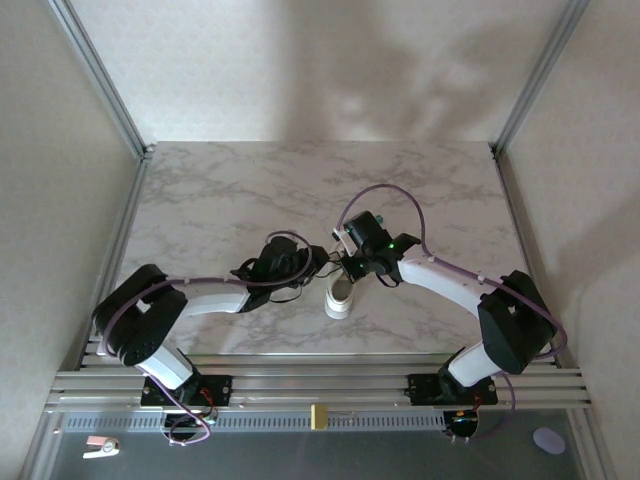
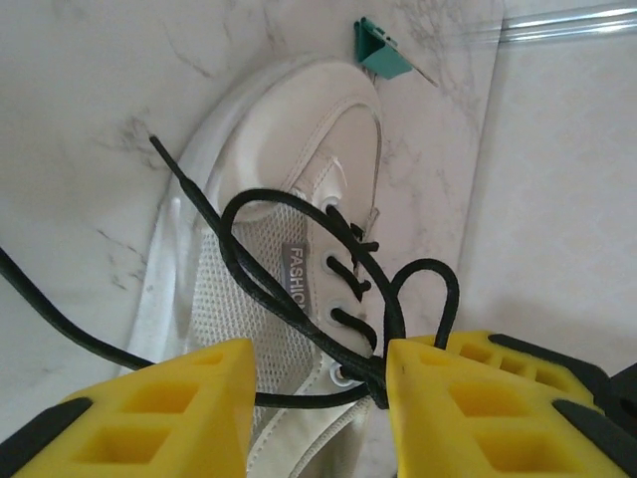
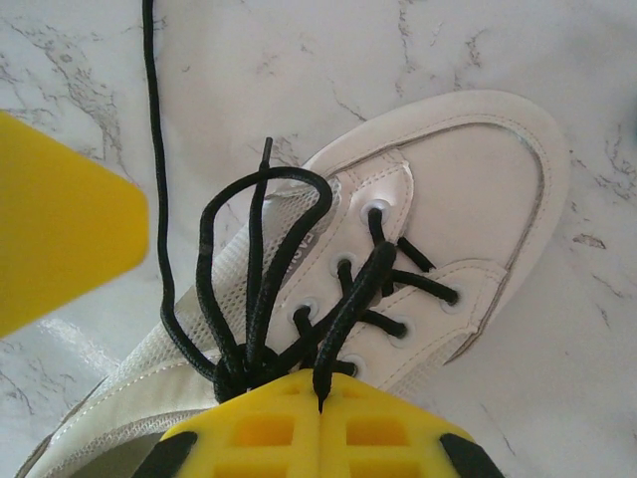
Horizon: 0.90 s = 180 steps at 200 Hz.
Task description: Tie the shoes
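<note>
The small white sneaker (image 1: 339,297) lies on the marble table between both grippers, with its toe (image 2: 289,129) pointing away in the left wrist view. Its black laces (image 3: 264,249) rise in loose loops from a knot over the tongue. My right gripper (image 3: 320,398) is shut on one lace strand just above the eyelets, and it sits over the shoe (image 1: 350,265) in the top view. My left gripper (image 2: 318,398) is open, its yellow fingers (image 2: 159,408) straddling the shoe's laces. A lace (image 2: 299,398) runs across the gap, and the knot touches the right finger's inner edge.
A tiny green object (image 2: 381,50) lies on the table beyond the shoe's toe. The left gripper's yellow finger (image 3: 60,229) shows at the left of the right wrist view. One lace end (image 3: 149,119) trails over the marble table (image 1: 230,190).
</note>
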Available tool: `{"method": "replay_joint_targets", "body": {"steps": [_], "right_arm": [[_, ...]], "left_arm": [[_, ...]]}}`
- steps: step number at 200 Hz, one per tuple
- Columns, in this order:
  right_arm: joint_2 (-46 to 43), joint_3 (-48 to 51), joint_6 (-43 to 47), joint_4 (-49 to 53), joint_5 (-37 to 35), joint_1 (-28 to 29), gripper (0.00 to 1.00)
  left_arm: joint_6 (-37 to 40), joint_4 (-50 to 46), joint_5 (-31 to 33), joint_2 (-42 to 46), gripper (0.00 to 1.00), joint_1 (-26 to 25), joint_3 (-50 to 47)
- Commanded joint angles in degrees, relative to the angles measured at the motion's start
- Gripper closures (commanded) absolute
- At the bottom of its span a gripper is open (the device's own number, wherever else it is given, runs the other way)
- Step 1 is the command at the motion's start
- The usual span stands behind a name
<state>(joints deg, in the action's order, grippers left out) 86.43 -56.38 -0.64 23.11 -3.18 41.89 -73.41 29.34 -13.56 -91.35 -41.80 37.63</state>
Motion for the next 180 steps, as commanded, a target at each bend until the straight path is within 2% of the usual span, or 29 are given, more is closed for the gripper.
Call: {"method": "replay_joint_targets", "body": {"steps": [1,84,180], "right_arm": [[-1.62,0.9,-0.52,-0.73,0.99,-0.05,1.0],[-1.27,0.92,-0.41,-0.88,1.21,-0.05,1.0],[-0.83,0.83,-0.32,-0.92,1.69,-0.05,1.0]], "left_arm": [[-8.74,7.75,-2.82,-1.63,0.6,-0.22,-1.49],[-17.5,19.52,-2.58,-6.09,0.61,-0.04,-4.03],[-20.07,21.9,-2.18,-10.51,0.63,0.92,-2.31]]}}
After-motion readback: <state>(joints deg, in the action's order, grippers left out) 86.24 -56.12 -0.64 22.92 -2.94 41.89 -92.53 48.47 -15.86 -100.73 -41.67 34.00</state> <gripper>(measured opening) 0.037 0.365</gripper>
